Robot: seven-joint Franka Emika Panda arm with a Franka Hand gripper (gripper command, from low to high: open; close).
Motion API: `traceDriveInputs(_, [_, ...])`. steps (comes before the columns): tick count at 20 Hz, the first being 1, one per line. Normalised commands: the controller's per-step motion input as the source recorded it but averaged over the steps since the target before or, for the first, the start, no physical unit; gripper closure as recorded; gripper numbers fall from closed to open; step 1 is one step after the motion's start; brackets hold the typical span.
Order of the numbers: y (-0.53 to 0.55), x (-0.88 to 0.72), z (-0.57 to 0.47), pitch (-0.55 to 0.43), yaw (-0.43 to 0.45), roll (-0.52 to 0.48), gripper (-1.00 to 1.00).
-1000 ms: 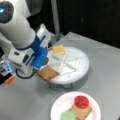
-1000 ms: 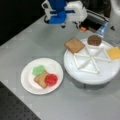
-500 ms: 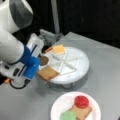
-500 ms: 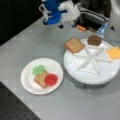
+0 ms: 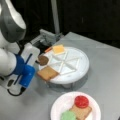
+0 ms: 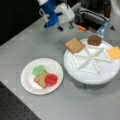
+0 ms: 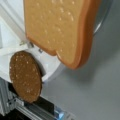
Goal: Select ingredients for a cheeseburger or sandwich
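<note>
In a front view, left to right: my gripper (image 5: pixel 41 65), fingers hidden, opening not discernible; toast square (image 5: pixel 47 73) on divided tray (image 5: pixel 80 72); below, paper plate (image 5: pixel 58 107) held sandwich (image 5: pixel 79 108), partly cut off.

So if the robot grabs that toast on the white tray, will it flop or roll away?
The toast square looks thick and holds its shape where its corner juts past the sectioned tray, so it is probably stiff. Being flat and square, it should slide, not roll. It is likely light.
</note>
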Motion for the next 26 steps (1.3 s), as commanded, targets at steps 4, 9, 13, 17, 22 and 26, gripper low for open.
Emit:
traceDriveInputs(4, [-0.1,0.18,-0.16,-0.015,-0.015,0.392,-1.0])
traceDriveInputs(9, [-0.13,0.2,-0.17,-0.028,0.012,0.382,-1.0])
traceDriveInputs(13, [-0.21,0.16,-0.14,-0.038,0.041,0.437,-1.0])
traceDriveInputs(17, [-0.25,0.15,-0.13,-0.015,0.066,0.412,-1.0])
traceDriveInputs(22, [-0.25,0.16,-0.12,-0.004,0.114,0.414,-1.0])
traceDriveInputs(26, [-0.24,0.21,-0.15,-0.035,0.112,0.409,-1.0])
